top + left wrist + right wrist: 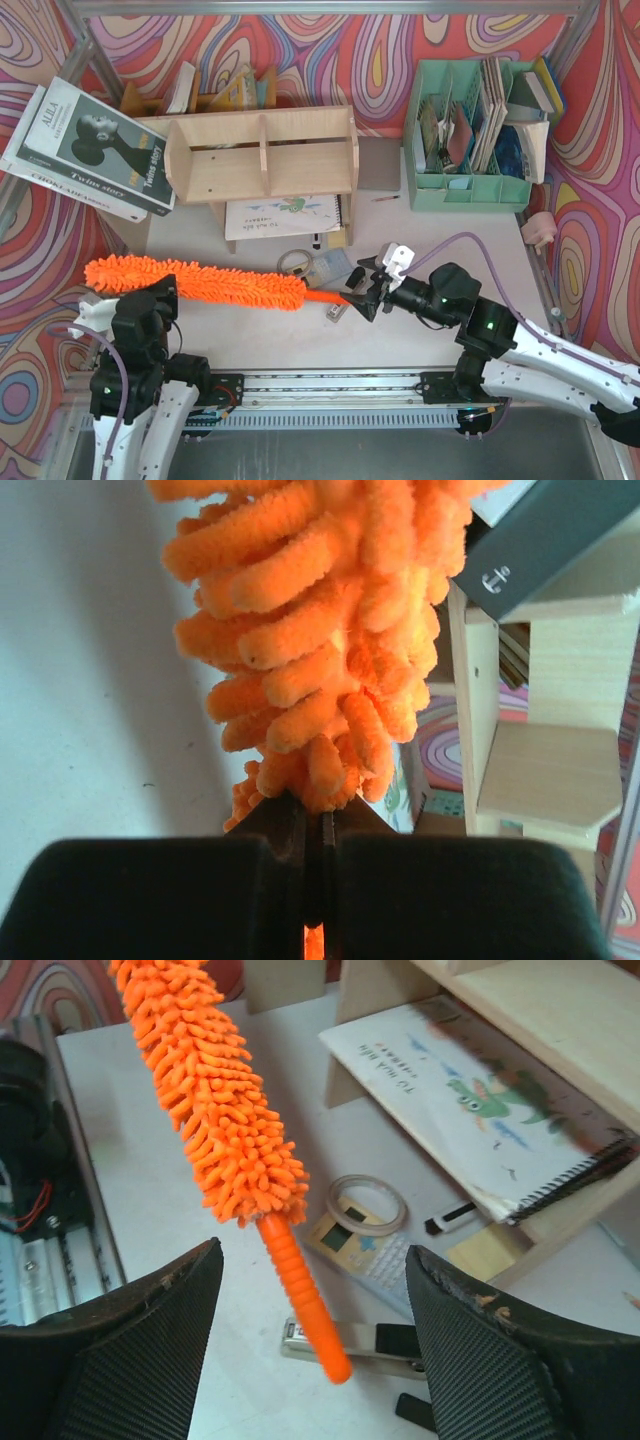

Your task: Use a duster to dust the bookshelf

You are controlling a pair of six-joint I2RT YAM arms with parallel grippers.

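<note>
The orange fluffy duster (200, 282) lies level above the table's near left, with its thin handle (325, 297) pointing right. My left gripper (163, 292) is shut on the fluffy head near its left end; in the left wrist view the strands (320, 630) bulge out of the closed jaws (315, 825). My right gripper (360, 290) is open at the handle's end. In the right wrist view the handle (305, 1300) hangs free between the spread fingers (315, 1252), touching neither. The plywood bookshelf (265, 155) stands behind the duster.
A mint-green organiser (470, 130) with books stands at the back right, and a stack of books (90, 145) at the left. A spiral notebook (480, 1110) lies under the shelf. A tape roll (367, 1203), a calculator (365, 1250) and a stapler (350, 1340) lie under the handle.
</note>
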